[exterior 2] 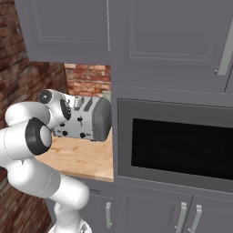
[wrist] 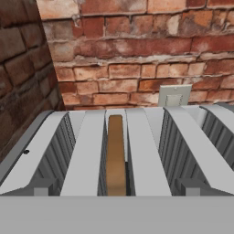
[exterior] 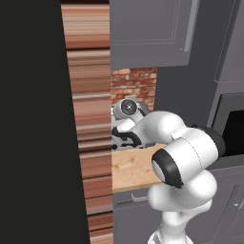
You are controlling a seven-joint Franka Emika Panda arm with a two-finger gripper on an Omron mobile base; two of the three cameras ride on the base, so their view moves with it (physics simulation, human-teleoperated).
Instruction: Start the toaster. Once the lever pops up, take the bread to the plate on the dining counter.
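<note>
The toaster (wrist: 114, 151) sits on the wooden counter (exterior 2: 82, 159) in a brick-walled nook (wrist: 137, 55), left of the black microwave (exterior 2: 182, 148), with the bread (wrist: 115, 155) standing on edge in a slot near its middle. The hand hangs close above the slots, looking down on them. To start it well, I judge the hand should drop toward the front levers (exterior 2: 80, 122) and push one straight down. The gripper's fingers can't be made out; by all signs they stand fully wide, holding nothing.
</note>
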